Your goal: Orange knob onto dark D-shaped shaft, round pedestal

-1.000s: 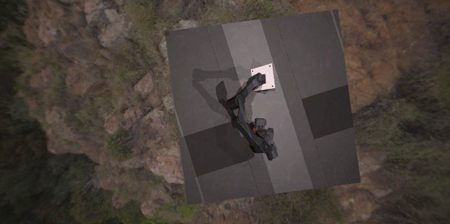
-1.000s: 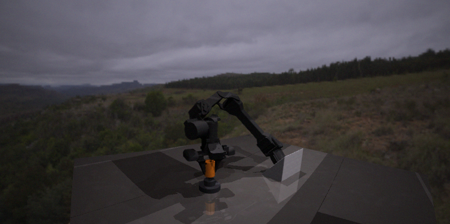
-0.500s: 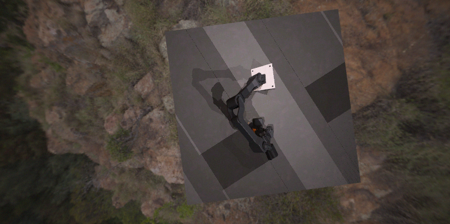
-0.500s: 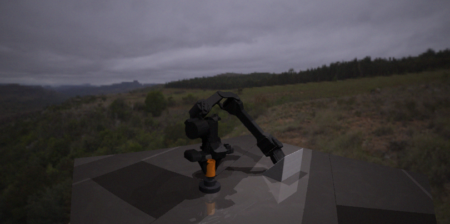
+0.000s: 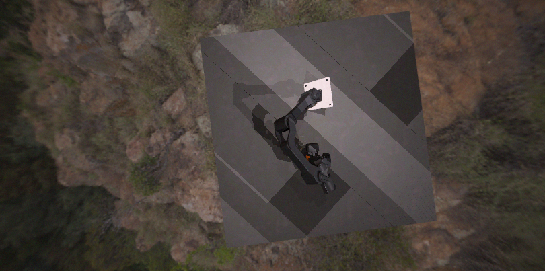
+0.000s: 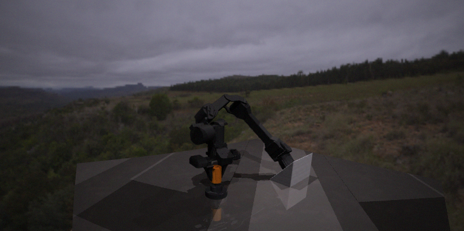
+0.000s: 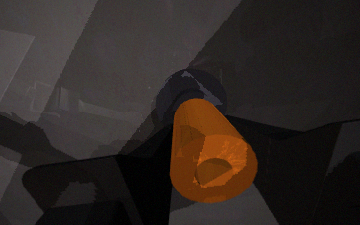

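Note:
The orange knob (image 5: 307,157) (image 6: 216,173) (image 7: 184,158) is upright between the fingers of my gripper (image 6: 216,175) (image 7: 197,124), which is shut on it. The round dark pedestal (image 6: 212,194) (image 7: 217,88) is directly below the knob. In the exterior view the knob's lower end is at the top of the narrower dark part above the pedestal's wide base, with no clear gap. The knob's near end shows a D-shaped recess in the wrist view, its straight edge toward the lower right. The shaft and its flat side are hidden.
A pale plate with dark corner holes (image 5: 326,95) lies at the arm's base, and a pale wedge shape (image 6: 300,171) shows there in the exterior view. The patterned table top (image 5: 366,135) has glossy reflections and shadows. The bent arm reaches over it.

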Available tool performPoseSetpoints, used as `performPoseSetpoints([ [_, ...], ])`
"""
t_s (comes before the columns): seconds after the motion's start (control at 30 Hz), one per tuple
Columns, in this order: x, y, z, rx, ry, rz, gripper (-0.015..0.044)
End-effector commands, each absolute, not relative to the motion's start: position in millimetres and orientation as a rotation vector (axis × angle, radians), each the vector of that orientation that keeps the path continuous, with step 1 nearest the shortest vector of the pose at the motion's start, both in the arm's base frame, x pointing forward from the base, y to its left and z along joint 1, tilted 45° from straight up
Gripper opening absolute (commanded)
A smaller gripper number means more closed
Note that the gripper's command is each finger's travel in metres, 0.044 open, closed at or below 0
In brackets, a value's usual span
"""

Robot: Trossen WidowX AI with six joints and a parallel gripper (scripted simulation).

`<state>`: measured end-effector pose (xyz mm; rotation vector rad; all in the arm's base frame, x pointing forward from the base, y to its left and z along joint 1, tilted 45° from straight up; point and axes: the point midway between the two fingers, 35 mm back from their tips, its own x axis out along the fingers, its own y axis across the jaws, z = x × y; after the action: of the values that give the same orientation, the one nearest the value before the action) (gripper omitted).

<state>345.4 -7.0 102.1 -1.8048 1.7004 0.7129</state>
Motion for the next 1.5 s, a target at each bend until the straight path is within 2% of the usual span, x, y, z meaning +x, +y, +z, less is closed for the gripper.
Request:
performPoseSetpoints([
  [0.0,345.6,-7.3,102.0,-1.810,1.697,0.715,0.0000],
  [1.4,345.3,-17.6,90.3,-1.811,1.696,0.692,0.0000],
  [1.47,345.3,-17.6,90.3,-1.811,1.696,0.692,0.0053],
])
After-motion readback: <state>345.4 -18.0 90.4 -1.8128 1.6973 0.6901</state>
